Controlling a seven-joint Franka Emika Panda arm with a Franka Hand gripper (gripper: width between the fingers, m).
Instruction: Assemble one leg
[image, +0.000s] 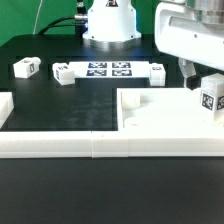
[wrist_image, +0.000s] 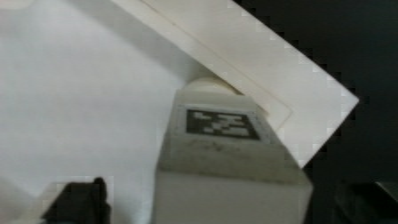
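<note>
My gripper (image: 203, 82) is at the exterior view's right, open around a leg (image: 210, 97), a small white block with a black-and-white tag. The leg stands upright on the right part of the large white panel (image: 160, 120). In the wrist view the leg (wrist_image: 228, 160) stands with space on both sides between my dark fingers (wrist_image: 80, 202), tag facing the camera, its far end near a corner of the panel (wrist_image: 89, 90). The leg touches the panel. Three more legs lie at the back: two (image: 25, 68) (image: 62, 73) on the left and one (image: 157, 69) on the right.
The marker board (image: 107, 70) lies at the back centre in front of the robot base (image: 108, 25). Long white border rails (image: 90, 147) run along the front, with another piece (image: 5, 108) at the left. The table is black.
</note>
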